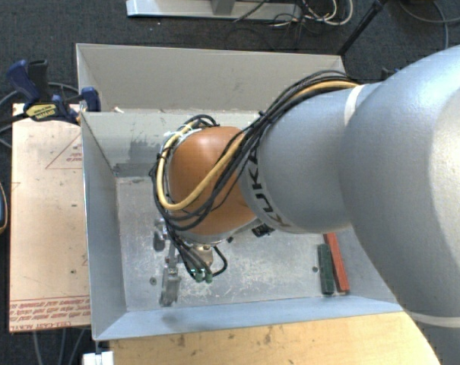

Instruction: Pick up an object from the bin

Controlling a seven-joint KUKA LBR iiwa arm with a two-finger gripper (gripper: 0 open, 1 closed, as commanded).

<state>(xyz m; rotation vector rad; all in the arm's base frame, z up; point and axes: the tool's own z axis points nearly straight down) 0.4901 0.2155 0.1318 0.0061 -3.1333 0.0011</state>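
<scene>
Camera view. My gripper (169, 276): low at the front left of the bin (100, 219) floor; whether the jaws are released or clenched, I cannot tell. Red bar (336, 262), dark green bar (325, 271): side by side at front right, well apart from me. Step, I judge: approach. Next: centre over one bar.
</scene>
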